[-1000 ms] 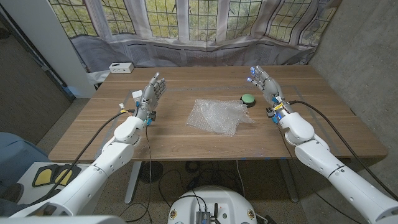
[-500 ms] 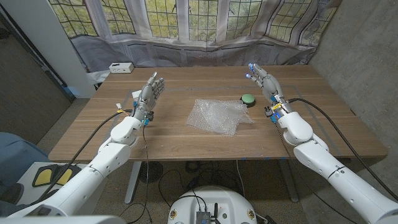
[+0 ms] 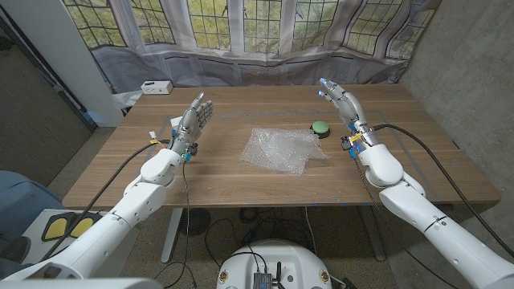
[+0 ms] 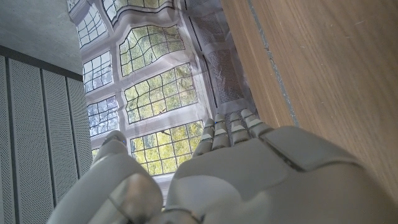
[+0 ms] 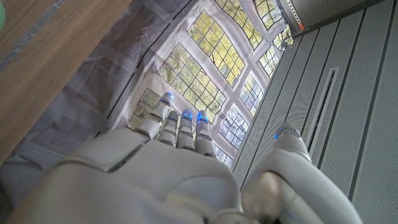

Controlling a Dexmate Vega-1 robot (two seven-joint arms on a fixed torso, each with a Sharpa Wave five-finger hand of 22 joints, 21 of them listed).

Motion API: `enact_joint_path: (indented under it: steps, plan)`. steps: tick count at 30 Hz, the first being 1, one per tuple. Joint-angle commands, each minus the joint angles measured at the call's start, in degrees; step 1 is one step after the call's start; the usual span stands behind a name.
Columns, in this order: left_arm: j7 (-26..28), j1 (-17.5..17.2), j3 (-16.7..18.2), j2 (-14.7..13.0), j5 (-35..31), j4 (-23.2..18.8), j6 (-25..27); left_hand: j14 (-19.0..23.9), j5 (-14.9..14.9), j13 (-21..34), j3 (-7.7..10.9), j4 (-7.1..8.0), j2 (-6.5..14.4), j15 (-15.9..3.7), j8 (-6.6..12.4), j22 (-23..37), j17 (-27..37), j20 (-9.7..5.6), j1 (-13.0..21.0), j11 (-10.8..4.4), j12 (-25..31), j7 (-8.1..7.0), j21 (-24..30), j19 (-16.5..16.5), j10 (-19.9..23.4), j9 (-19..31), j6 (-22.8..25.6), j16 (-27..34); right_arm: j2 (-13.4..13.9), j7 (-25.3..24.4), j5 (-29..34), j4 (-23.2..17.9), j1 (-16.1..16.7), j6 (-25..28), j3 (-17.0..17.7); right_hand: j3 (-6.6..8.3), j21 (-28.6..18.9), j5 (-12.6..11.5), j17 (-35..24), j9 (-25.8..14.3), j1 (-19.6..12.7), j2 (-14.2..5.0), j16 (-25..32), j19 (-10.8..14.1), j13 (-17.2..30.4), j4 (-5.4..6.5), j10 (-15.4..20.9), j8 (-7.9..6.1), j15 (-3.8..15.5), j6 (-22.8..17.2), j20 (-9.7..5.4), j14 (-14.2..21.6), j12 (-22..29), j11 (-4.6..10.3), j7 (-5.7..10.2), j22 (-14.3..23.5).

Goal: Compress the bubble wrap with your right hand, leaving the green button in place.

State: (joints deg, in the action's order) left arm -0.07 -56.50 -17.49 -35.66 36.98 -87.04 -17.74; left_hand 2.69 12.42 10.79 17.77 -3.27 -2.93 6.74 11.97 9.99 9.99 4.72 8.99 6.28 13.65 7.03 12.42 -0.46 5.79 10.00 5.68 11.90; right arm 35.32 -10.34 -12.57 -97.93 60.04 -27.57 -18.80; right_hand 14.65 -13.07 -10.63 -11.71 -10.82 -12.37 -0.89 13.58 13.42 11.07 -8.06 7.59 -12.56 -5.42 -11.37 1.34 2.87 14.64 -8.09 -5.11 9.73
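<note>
A crumpled sheet of clear bubble wrap (image 3: 282, 149) lies in the middle of the wooden table (image 3: 241, 185). The green button (image 3: 321, 127) sits just behind its right corner. My right hand (image 3: 344, 107) is raised to the right of the button, fingers straight and apart, holding nothing; its palm also shows in the right wrist view (image 5: 168, 174). My left hand (image 3: 193, 120) is lifted over the table's left side, fingers up and empty, and its palm shows in the left wrist view (image 4: 249, 180).
A small white box (image 3: 156, 87) stands at the far left corner of the table. A small white item (image 3: 177, 123) lies by my left hand. A curtain and windows (image 3: 257, 32) run behind the far edge.
My right hand has risen a little and drifted away from me. My left hand has shifted slightly left. The bubble wrap and the button have stayed put.
</note>
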Motion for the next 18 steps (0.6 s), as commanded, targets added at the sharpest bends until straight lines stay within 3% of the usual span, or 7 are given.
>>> enact_joint_path:
  steps: [1,8,18]
  plan:
    - [0.1,0.4,0.6,0.7,-0.5,1.3,-2.4,0.9,-0.3,0.3,0.14,-0.43,0.1,-0.08,0.12,0.2,0.3,0.17,0.7,-0.05,0.5,0.02,-0.1,0.8,1.3,0.2,1.1,0.0,-0.2,-1.7,4.4,-1.6,-0.1,0.8,-0.4,0.19,0.3,0.2,-0.1,-0.1,-0.6,-0.07,0.0,0.5,0.1,-0.37,-0.2,-0.16,-0.08,0.0,0.08,0.2,-0.2,0.23,0.3,0.3]
    - [-0.3,0.6,0.8,1.0,-0.8,2.0,-3.8,1.6,-0.4,0.3,0.17,-0.57,0.3,-0.87,0.07,0.2,0.3,-0.11,0.9,-1.01,0.5,-0.32,-0.1,1.3,1.9,0.2,1.8,0.0,0.0,-2.9,7.4,-2.6,-0.3,2.1,-0.7,0.15,0.7,0.3,-0.2,-0.1,-0.7,-0.1,-0.3,0.0,0.1,-0.3,-0.7,-0.21,-0.4,-0.8,0.43,-0.1,-0.6,0.39,1.64,0.3]
    - [-0.9,0.9,0.7,1.4,-0.8,2.8,-4.8,1.8,-0.5,0.3,0.19,-0.68,0.5,-0.9,-0.06,0.2,0.3,-0.17,1.0,-0.97,0.4,-0.5,-0.3,1.3,2.1,0.2,2.1,-0.2,0.4,-5.7,13.4,-4.7,0.0,4.2,-0.9,0.21,1.1,0.3,-0.1,0.0,-0.9,-0.21,-0.7,-0.7,0.1,-0.32,-1.0,0.34,-0.42,0.0,0.71,-0.6,-1.1,0.66,1.66,0.3]
